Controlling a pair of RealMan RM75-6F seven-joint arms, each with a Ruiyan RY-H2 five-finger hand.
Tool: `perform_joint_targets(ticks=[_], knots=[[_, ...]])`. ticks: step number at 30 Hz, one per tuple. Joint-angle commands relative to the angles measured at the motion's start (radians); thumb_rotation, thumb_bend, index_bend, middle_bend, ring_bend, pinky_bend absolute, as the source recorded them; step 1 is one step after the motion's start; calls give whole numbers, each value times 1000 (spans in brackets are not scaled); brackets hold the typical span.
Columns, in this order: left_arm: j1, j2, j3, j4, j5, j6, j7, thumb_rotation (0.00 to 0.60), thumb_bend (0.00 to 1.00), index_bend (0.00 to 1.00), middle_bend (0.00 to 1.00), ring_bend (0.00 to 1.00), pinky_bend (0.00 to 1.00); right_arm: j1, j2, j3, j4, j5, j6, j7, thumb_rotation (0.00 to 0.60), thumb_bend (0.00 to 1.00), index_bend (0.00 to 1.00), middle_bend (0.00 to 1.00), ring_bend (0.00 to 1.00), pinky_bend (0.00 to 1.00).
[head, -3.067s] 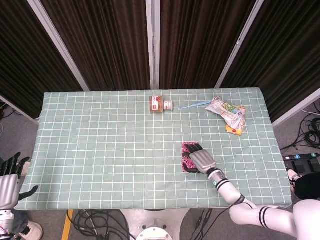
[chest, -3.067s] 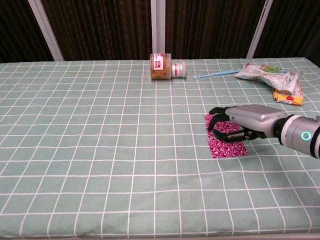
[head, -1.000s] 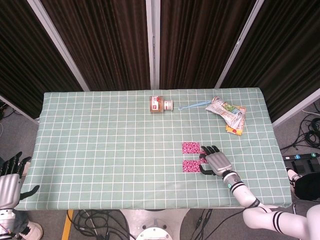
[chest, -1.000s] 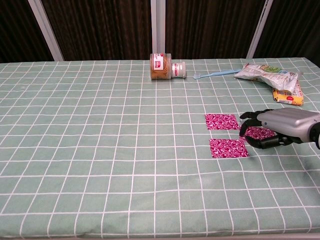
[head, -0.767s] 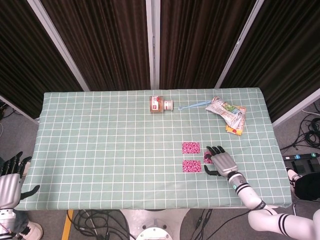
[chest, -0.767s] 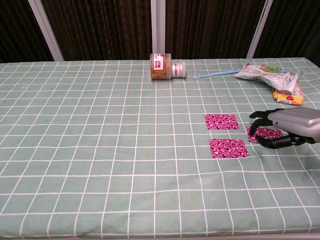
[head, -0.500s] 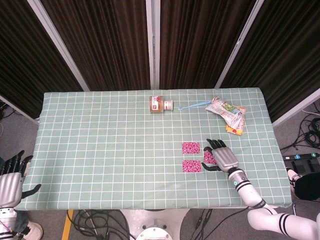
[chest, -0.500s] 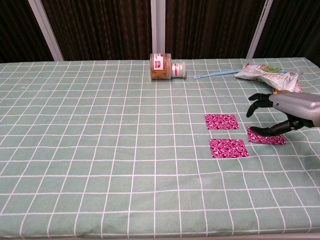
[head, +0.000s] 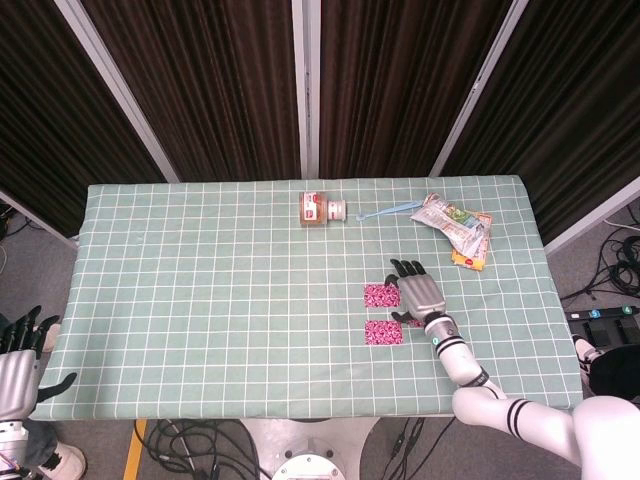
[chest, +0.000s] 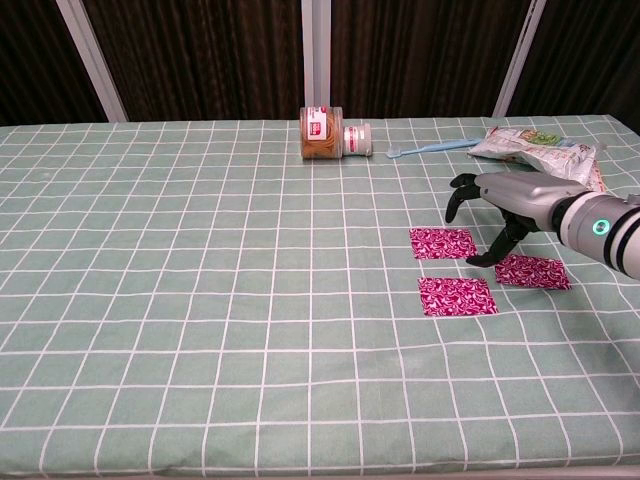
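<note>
Since three pink patterned squares already lie flat and apart on the table, the spreading seems mostly done; whether more is left, I cannot tell. Nearest is the front square, then the right square, then the far square. Each is thin, magenta with a white pattern. Above them, the right hand hovers with fingers spread, holding nothing. Low at the table's edge, the left hand hangs with fingers apart and empty.
</note>
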Motion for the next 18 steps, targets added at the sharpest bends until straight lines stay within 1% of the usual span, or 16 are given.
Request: perform_joint_targets(ticks=[1, 7, 10, 13, 18], knots=[[0, 0, 0, 1, 0, 0, 0, 600, 172, 225, 145, 106, 126, 23, -28, 11, 39, 20, -20, -16, 549, 150, 308, 26, 0, 0], [-1, -2, 0, 5, -1, -4, -4, 600, 173, 225, 146, 106, 126, 38, -56, 18, 80, 37, -34, -23, 547, 149, 314, 29, 0, 0], [1, -2, -1, 6, -2, -2, -5, 600, 173, 225, 146, 106, 126, 40, -63, 16, 91, 40, -37, -26, 555, 148, 316, 31, 0, 0], [2, -3, 0, 8, -3, -2, -6, 600, 173, 225, 146, 106, 126, 38, -68, 12, 97, 39, -35, -28, 544, 149, 316, 30, 0, 0], [2, -4, 0, 10, -2, -4, -9, 600, 173, 225, 146, 106, 126, 40, -74, 13, 111, 44, -39, -27, 552, 150, 316, 31, 0, 0]])
